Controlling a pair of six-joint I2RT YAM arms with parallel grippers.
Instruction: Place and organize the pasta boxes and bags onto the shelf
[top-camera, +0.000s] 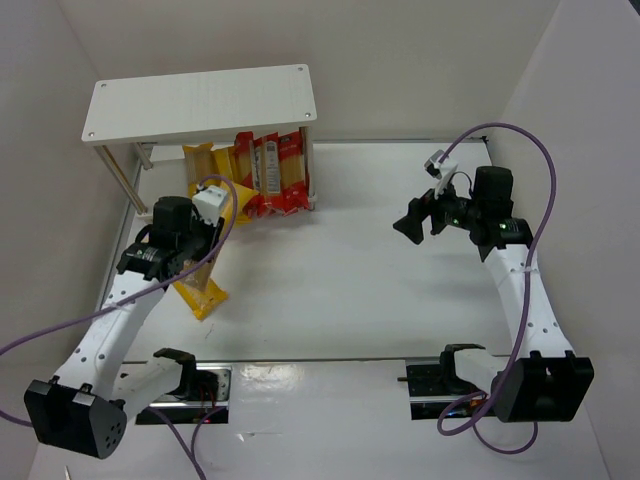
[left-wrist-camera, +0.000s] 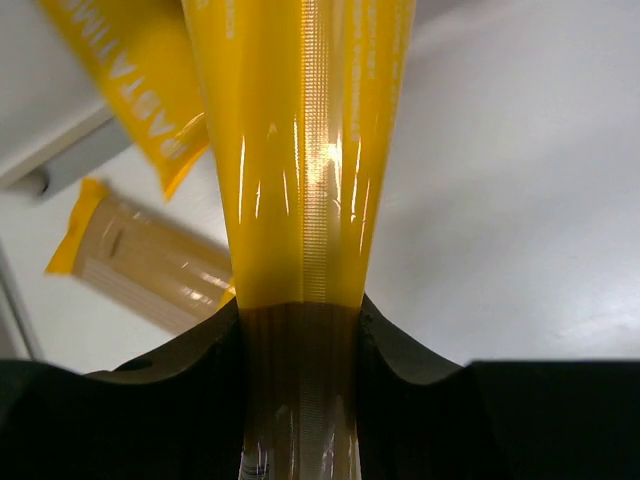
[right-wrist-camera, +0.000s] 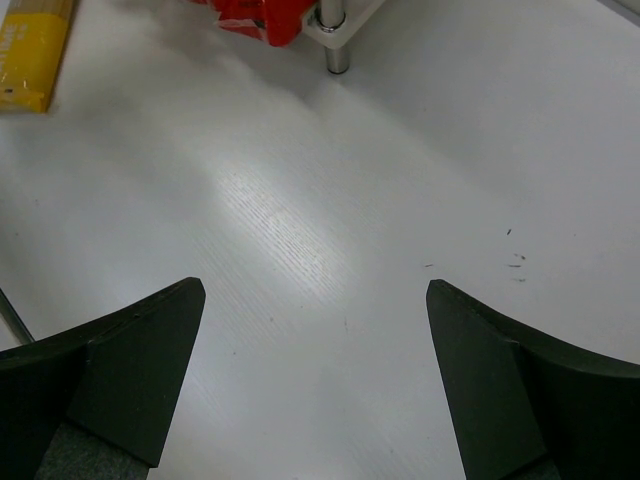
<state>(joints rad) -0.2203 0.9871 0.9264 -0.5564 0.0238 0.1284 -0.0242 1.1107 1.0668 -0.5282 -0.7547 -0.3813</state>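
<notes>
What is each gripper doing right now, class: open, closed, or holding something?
Left gripper: closed on a yellow spaghetti pack.
Right gripper: open, holding nothing.

The shelf (top-camera: 200, 100) stands at the table's (top-camera: 350, 300) far left, with packs (top-camera: 270, 175) leaning under its top board. Just before it, a pack (left-wrist-camera: 300, 150) sits in my left gripper (left-wrist-camera: 300, 330). My right gripper (top-camera: 412, 225) is well apart to the right.

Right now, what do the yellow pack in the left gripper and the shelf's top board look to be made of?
Yellow pack: thin glossy plastic film, likely; it shows sharp glare streaks and a ribbed seam down its middle.
Shelf top board: matte white, flat panel with corner screws; painted wood or laminate, cannot tell which.
</notes>
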